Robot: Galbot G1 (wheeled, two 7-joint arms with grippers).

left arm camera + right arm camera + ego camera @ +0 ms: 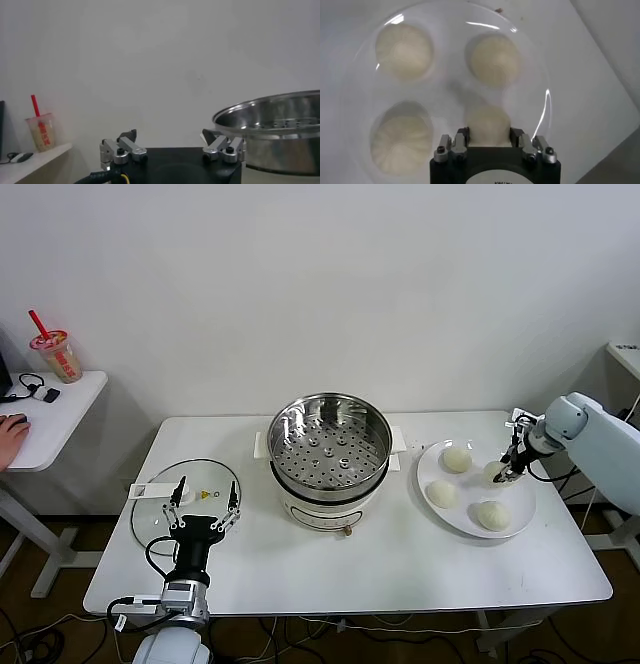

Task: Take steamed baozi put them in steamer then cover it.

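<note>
Four cream-white baozi lie on a white plate [428, 474] at the table's right. My right gripper [508, 471] is down over the plate, its jaws shut against both sides of the far-right baozi [495, 474]. In the right wrist view that baozi [487, 125] sits between the fingers [461, 137], and the other three [402, 50] [495, 60] [400, 140] lie on the plate [545, 100]. I cannot tell whether the held baozi is lifted. The steamer [328, 446] stands open at the table's centre, its perforated tray empty. My left gripper [205, 506] is open and idle.
The glass lid [160, 519] with a white handle lies flat at the table's left, under my left gripper. In the left wrist view the steamer [280, 130] shows beside the open fingers. A side table [60, 409] with a drink cup [58, 354] stands far left.
</note>
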